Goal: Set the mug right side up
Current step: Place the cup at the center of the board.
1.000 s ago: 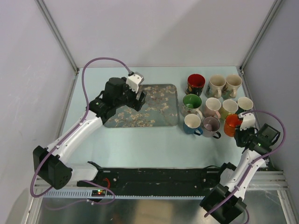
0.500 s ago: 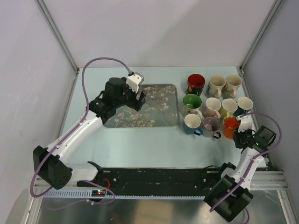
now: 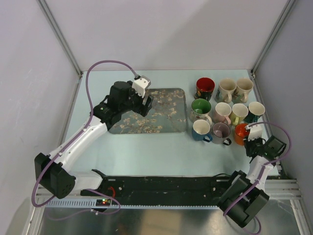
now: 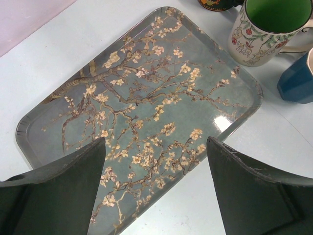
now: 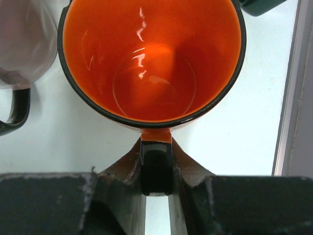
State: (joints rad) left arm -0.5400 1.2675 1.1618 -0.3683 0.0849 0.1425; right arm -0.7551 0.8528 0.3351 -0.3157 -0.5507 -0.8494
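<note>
Orange mug (image 5: 151, 63) upright, handle (image 5: 156, 171) pinched in right gripper (image 5: 156, 156); open fingers squarely, retreat level, avoid tipping. Left gripper (image 4: 155, 181) wide open, empty.

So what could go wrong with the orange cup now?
The right gripper pinches only the thin handle of the orange mug, so the mug might twist or slip. The lilac mug sits close beside it and could get bumped if the arm swings.

Tray (image 3: 166, 116) just L of mug cluster (image 3: 222, 112), approx. 3 rows deep.
</note>
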